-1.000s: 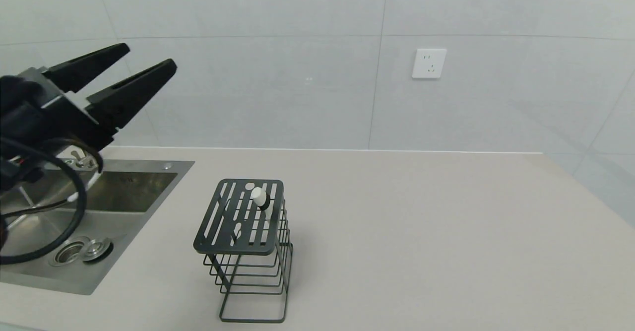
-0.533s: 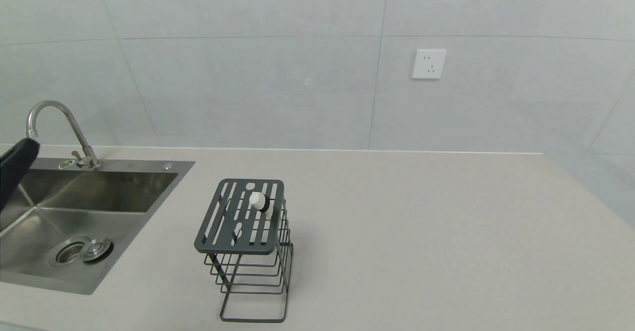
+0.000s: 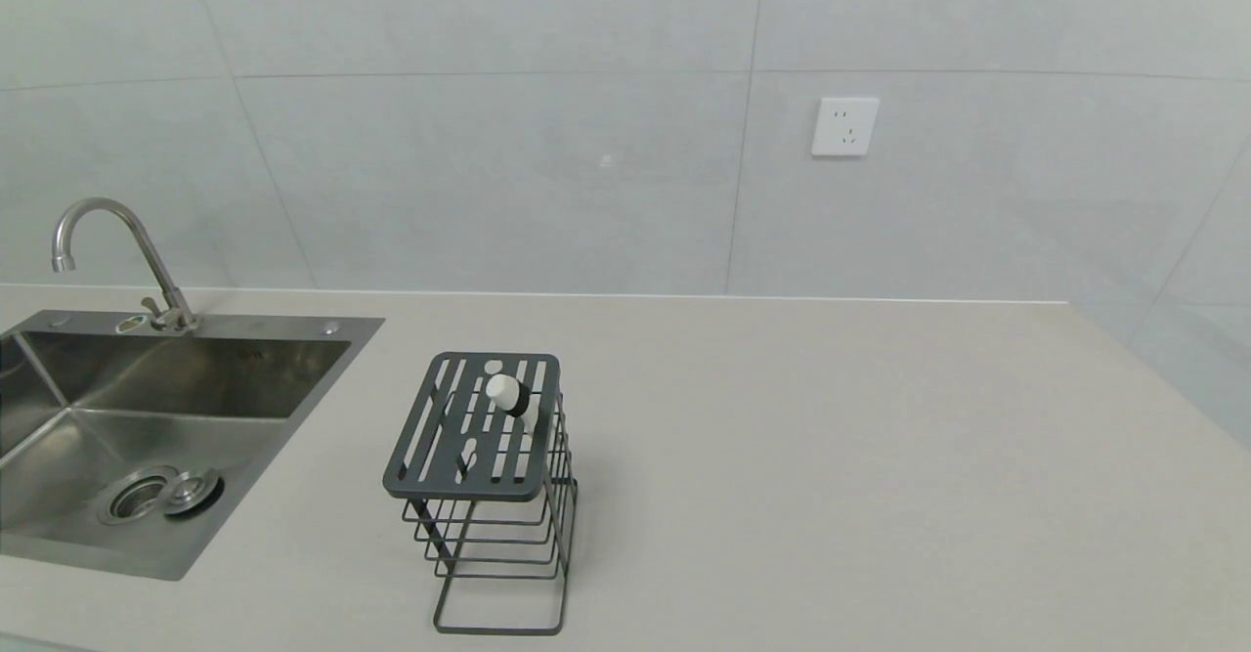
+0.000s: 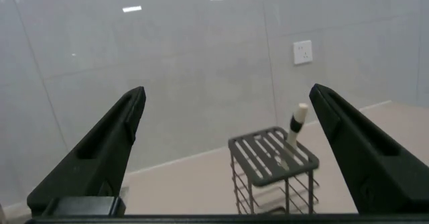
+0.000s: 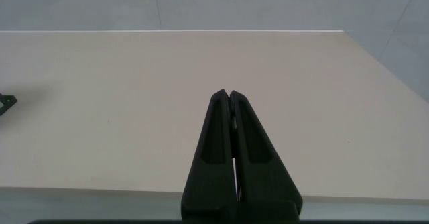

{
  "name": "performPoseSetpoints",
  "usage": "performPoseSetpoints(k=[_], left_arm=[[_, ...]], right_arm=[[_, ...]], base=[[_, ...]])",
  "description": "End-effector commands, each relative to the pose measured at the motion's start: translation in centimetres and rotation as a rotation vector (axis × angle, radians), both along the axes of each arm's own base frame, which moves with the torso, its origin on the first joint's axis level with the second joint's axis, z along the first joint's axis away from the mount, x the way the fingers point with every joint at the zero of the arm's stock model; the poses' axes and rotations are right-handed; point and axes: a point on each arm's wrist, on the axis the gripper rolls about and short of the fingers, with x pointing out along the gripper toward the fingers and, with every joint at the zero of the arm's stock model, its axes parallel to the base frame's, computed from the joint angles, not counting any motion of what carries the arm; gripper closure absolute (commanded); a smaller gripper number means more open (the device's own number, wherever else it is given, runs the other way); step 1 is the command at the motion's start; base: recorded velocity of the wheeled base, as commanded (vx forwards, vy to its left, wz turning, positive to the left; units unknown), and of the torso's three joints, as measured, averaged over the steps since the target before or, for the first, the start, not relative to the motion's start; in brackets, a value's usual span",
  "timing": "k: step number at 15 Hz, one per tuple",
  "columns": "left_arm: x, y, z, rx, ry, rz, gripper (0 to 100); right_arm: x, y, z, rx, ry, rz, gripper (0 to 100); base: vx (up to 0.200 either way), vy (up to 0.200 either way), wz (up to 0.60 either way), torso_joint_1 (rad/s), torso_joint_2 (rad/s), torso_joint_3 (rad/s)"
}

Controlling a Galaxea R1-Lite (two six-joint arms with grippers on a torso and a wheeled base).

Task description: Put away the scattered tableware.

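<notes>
A black wire rack [image 3: 479, 496] with a slotted top plate stands on the beige counter [image 3: 831, 456], right of the sink. A white-handled utensil [image 3: 506, 394] sticks up through one of its slots. In the left wrist view my left gripper [image 4: 228, 103] is open and empty, held well away from the rack [image 4: 273, 163] and the white handle [image 4: 297, 123]. My right gripper [image 5: 230, 98] is shut with nothing in it, above bare counter near the front edge.
A steel sink [image 3: 117, 437] with a curved tap [image 3: 117, 261] fills the left of the counter. A wall socket [image 3: 845, 125] sits on the tiled wall. The counter ends at the right [image 3: 1153, 369].
My left gripper, raised at the head view's left a second ago, has dropped out of that view, uncovering the tap. The rack has not moved, but the utensil has tipped slightly to the left.
</notes>
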Motion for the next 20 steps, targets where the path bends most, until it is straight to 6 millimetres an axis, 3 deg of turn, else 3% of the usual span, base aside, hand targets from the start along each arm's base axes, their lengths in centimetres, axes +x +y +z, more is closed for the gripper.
performPoseSetpoints(k=[1,4,6,7,8,11,12,20], left_arm=[[-2.4,-0.2,-2.5,0.020,-0.026,-0.003,0],[-1.1,0.2,-5.4,-0.043,0.278,0.142,0],[-0.8,0.5,-8.5,-0.054,0.583,0.253,0],[-0.8,0.5,-8.5,-0.054,0.583,0.253,0],[-0.8,0.8,-8.9,-0.052,0.610,0.396,0],[-0.8,0.8,-8.8,-0.058,0.602,0.383,0],[-1.1,0.9,-8.9,-0.046,0.562,0.300,0],[-1.5,0.9,-9.0,-0.069,0.515,0.315,0]], right_arm=[[0.0,0.0,0.0,0.000,0.002,0.000,100],[0.0,0.0,0.0,0.002,0.002,0.000,100],[0.0,0.0,0.0,0.002,0.002,0.000,100],[0.0,0.0,0.0,0.002,0.002,0.000,100],[0.0,0.0,0.0,0.002,0.002,0.000,100],[0.0,0.0,0.0,0.002,0.002,0.000,100],[0.0,0.0,0.0,0.002,0.002,0.000,100],[0.0,0.0,0.0,0.002,0.003,0.000,100]], base=[[0.000,0.000,0.00,0.000,0.00,0.000],[0.000,0.000,0.00,0.000,0.00,0.000],[0.000,0.000,0.00,0.000,0.00,0.000],[0.000,0.000,0.00,0.000,0.00,0.000],[0.000,0.000,0.00,0.000,0.00,0.000],[0.000,0.000,0.00,0.000,0.00,0.000],[0.000,0.000,0.00,0.000,0.00,0.000],[0.000,0.000,0.00,0.000,0.00,0.000]])
